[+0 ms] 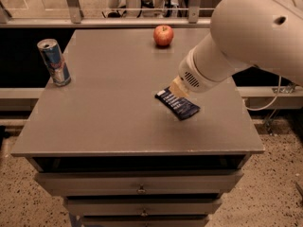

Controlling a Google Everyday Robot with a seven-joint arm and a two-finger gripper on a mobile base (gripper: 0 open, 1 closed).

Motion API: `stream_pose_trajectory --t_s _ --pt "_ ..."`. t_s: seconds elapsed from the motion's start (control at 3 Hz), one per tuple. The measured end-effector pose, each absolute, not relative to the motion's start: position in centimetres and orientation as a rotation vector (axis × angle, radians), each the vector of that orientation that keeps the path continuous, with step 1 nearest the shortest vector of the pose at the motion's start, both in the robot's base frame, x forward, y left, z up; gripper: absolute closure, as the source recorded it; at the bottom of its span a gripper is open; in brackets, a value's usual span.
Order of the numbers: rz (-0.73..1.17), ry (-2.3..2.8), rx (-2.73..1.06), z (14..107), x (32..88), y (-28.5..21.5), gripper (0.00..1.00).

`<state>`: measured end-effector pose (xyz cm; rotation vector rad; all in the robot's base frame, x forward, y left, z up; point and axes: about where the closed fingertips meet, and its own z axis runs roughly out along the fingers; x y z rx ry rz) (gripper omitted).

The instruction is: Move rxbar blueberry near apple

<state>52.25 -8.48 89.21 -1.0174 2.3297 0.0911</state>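
Hand (179,86) at rxbar blueberry (180,105) — grip unclear; apple (163,35) well apart; can (55,63) upright.

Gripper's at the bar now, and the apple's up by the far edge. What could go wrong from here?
1. The gripper might meet only the far end of the rxbar blueberry, so the flat wrapper could slip or pivot.
2. The apple sits near the far edge of the table, and a nudge might roll it off.
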Motion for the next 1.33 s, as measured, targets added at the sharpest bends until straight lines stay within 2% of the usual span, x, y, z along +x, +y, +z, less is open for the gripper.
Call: stream_pose_trajectory --t_s 0.33,0.67,1.0,1.33 --pt "0.129 2.295 -0.976 88.6 54.3 -7.9 0.51" --pt "0.175 2.292 -0.903 87.9 56.0 -8.0 0.19" --pt "0.195 2.307 -0.871 87.6 56.4 -8.3 0.00" --pt "0.211 2.334 -0.857 87.0 56.2 -8.6 0.00"
